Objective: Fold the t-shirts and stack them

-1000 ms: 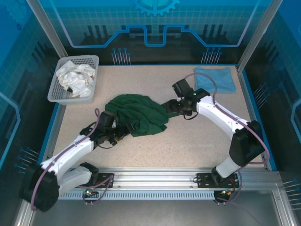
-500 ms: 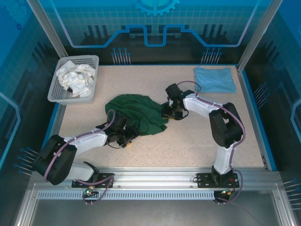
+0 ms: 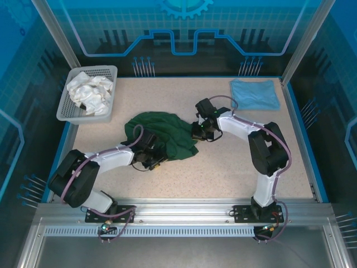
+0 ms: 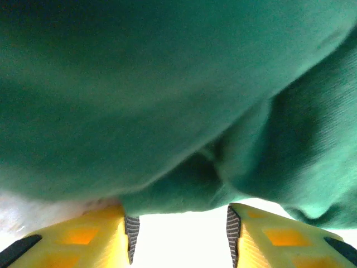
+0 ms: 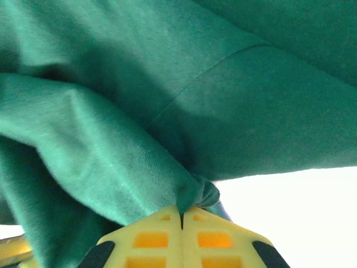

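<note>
Dark green t-shirt (image 3: 162, 134) is sitting crumpled mid-table between the arms, and spreading it well is probably calling for both sides to be drawing outward evenly once each has a firm bite. Right gripper (image 5: 181, 211) is pinching a fold at its right edge, jaws fully closed; left gripper (image 4: 178, 231) is standing half-open at the near-left hem, holding nothing. Cloth is looking soft, matte and heavily bunched, while the light blue t-shirt (image 3: 255, 94) is lying flat far right.

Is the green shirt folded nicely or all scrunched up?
Scrunched up. The green shirt lies in a lumpy, wrinkled heap, not flat or neatly folded.
</note>
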Robot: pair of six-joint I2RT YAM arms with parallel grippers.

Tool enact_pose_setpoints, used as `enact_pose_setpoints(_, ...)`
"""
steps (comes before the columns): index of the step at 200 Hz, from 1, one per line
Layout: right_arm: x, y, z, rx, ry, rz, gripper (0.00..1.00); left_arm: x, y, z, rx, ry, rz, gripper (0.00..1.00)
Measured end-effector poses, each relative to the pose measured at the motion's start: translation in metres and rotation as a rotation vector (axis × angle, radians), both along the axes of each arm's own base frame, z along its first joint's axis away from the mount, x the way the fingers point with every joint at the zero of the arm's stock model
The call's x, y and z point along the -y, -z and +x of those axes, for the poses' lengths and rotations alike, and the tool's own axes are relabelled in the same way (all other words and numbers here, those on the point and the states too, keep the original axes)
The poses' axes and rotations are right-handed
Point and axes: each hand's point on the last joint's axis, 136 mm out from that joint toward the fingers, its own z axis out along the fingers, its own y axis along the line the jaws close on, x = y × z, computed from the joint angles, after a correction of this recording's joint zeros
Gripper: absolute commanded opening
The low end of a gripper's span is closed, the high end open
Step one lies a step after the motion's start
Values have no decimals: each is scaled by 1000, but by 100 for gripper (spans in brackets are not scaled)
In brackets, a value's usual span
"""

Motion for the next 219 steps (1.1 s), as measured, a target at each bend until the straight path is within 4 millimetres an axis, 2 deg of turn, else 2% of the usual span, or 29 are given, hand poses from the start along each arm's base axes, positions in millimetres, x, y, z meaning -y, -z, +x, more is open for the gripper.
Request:
enact_pose_setpoints(18, 0, -9, 0, 21, 0, 12, 4, 0, 1, 2, 5, 5, 7, 44)
enact_pose_setpoints(47, 1, -8, -1, 22, -5, 11, 4, -1, 4, 6, -5, 33, 59, 35)
enact_pose_setpoints(58, 1, -7, -2, 19, -7, 8, 3, -1, 5, 8, -12, 57, 96, 24)
enact_pose_setpoints(71, 2, -6, -3, 18, -7, 7, 0, -2, 6, 17, 16, 78, 146, 0)
enact_pose_setpoints(91, 2, -8, -4, 22, -10, 7, 0, -5, 0, 39, 94, 86, 207, 0)
enact_pose_setpoints(112, 7, -22, -7, 50, -10, 8, 0, -8, -19, 48, 168, 97, 226, 0)
enact_pose_setpoints(125, 14, -41, -8, 92, -3, 10, 0, -10, -46, 49, 235, 107, 222, 0)
enact_pose_setpoints(139, 25, -75, -9, 170, 14, 24, 0, -11, -96, 53, 350, 111, 194, 0)
enact_pose_setpoints(164, 54, -143, -13, 342, 71, 50, 0, -17, -222, 52, 651, 72, 96, 0)
enact_pose_setpoints(175, 68, -170, -19, 412, 93, 54, 0, -26, -277, 42, 773, 47, 55, 0)
enact_pose_setpoints(186, 78, -193, -27, 473, 107, 55, 0, -36, -317, 28, 858, 26, 22, 0)
enact_pose_setpoints(202, 88, -226, -40, 556, 115, 76, 0, -46, -359, 8, 947, 20, -21, 0)
enact_pose_setpoints(219, 95, -258, -57, 638, 116, 114, 0, -49, -381, -10, 985, 39, -64, 0)
